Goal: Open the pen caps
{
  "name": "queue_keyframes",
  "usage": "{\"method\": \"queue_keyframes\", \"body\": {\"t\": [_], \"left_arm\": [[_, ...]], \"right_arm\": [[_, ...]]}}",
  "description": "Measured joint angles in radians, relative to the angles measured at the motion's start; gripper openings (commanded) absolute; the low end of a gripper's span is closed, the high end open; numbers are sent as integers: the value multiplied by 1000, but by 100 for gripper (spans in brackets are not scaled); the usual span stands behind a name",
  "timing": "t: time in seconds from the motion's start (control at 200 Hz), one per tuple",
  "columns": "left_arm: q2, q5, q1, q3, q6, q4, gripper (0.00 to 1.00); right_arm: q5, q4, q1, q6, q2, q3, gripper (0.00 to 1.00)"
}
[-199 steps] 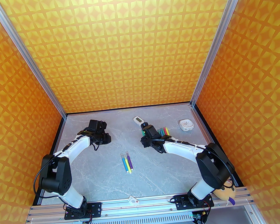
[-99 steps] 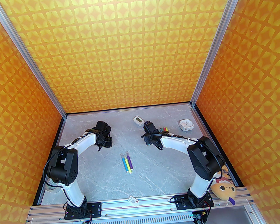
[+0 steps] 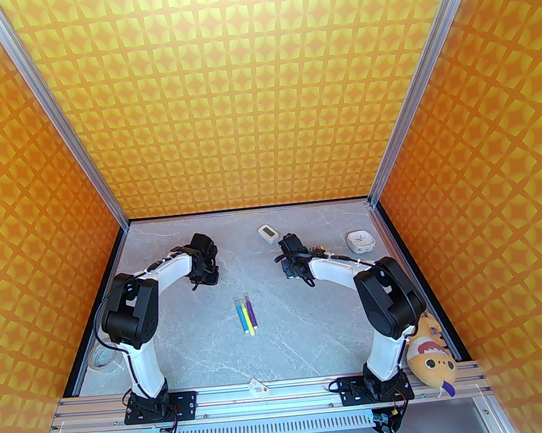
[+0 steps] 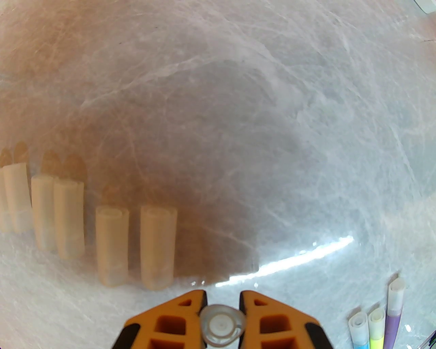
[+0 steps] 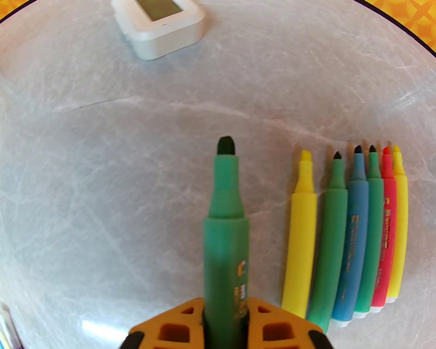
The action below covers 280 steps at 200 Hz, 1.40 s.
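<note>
L gripper (image 4: 222,301) clamped on one cap (image 4: 222,326), seen end-on. Loose caps (image 4: 158,245) lie in a row on table (image 4: 238,102), at 9–10 o'clock of L gripper, clear of it. R gripper (image 5: 225,306) gripped on green pen (image 5: 224,235), tip bare, pointing 12 o'clock. Six uncapped pens (image 5: 357,238) lie side by side at 2 o'clock of it. Three capped pens (image 3: 245,314) at table ctr: blue, yellow, purple. L gripper at 10 o'clock of them, R gripper at 1 o'clock.
</note>
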Motion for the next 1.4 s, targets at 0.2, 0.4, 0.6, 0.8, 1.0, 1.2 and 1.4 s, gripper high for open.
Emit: {"method": "queue_keyframes", "body": {"t": [0.2, 0.4, 0.6, 0.8, 1.0, 1.2, 1.4], "left_arm": [[16, -16, -1, 5, 0, -14, 11], [32, -27, -7, 13, 4, -24, 17], [37, -38, -10, 16, 7, -28, 23], [38, -42, -11, 19, 7, -28, 26], [38, -44, -11, 23, 7, -28, 27], [30, -44, -11, 21, 6, -25, 32], [-61, -36, -11, -7, -2, 3, 41]], "right_arm": [[21, -17, -10, 0, 47, 27, 0], [34, -38, -16, 0, 79, 45, 0], [42, -42, -25, 0, 94, 64, 0], [49, -47, -26, 0, 106, 68, 0], [58, -56, -32, 0, 116, 73, 1], [60, -60, -37, 0, 121, 79, 2], [60, -64, -37, 0, 124, 84, 5]]}}
